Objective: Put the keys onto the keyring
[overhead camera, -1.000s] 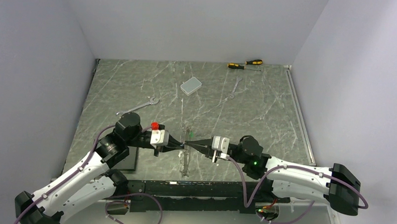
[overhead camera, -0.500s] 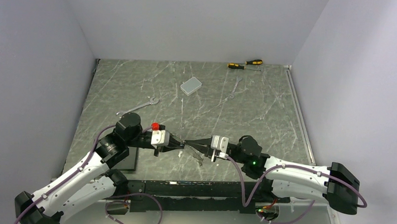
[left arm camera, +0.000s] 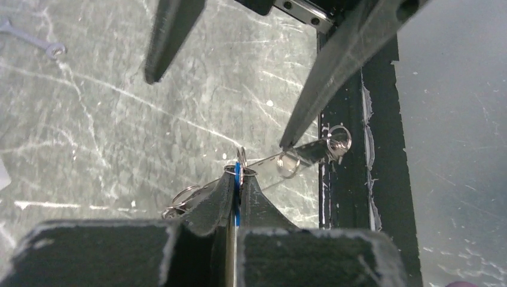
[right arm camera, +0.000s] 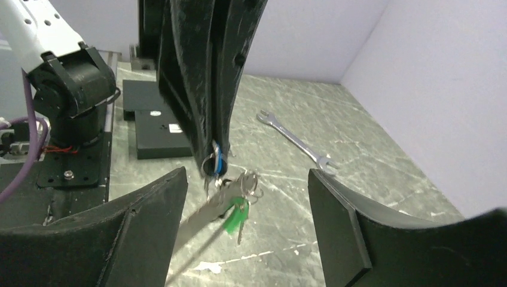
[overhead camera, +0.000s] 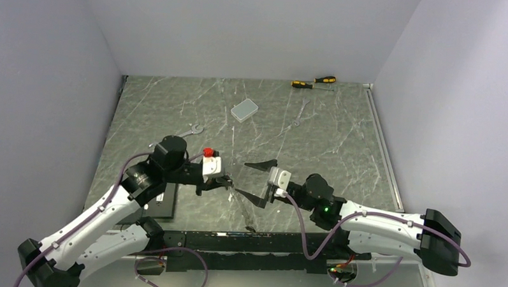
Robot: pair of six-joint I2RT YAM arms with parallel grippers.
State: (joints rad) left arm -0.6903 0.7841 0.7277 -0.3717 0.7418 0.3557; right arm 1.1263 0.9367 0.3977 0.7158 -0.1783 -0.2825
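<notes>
1. Left gripper (left arm camera: 239, 179): pressed together, pinching the blue key (right arm camera: 219, 159).
2. Keyring (right arm camera: 209, 210) and green key (right arm camera: 235, 220): hanging just below its fingertips.
3. Right gripper (right arm camera: 245, 176): spread, one finger either side of them.
4. Block label (right arm camera: 170, 127): unreadable.

Even, soft light in 3 views; shadows faint; near fingers (right arm camera: 143, 233) blurred (wrist views only); overhead view sharp.
</notes>
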